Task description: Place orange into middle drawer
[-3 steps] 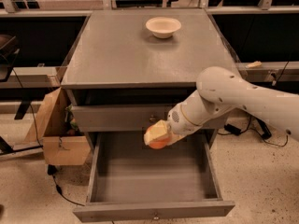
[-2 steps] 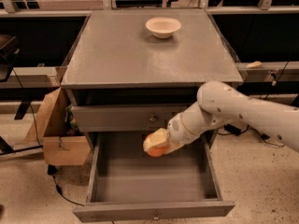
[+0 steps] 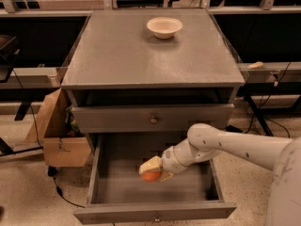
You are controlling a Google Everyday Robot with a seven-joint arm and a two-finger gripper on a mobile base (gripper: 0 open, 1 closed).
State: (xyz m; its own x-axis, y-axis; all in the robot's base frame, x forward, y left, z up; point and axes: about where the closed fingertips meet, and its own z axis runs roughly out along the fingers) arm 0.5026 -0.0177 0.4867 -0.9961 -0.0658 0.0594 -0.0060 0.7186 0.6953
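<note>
Gripper [image 3: 153, 169], cream-coloured and clamped on the round, smooth orange [image 3: 150, 177], hangs inside the pulled-out middle drawer [image 3: 155, 213], over its deep rectangular grey tray. A shallow cream bowl [image 3: 164, 26] sits on the matte grey cabinet top [image 3: 141, 62].

Smooth plastic end effector [image 3: 152, 170] grips smooth orange [image 3: 150, 176] over matt middle drawer [image 3: 117, 185].

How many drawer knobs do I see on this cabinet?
2 knobs: one on the closed upper drawer, one on the open middle drawer, below the gripper holding the orange. Others may be hidden.
</note>
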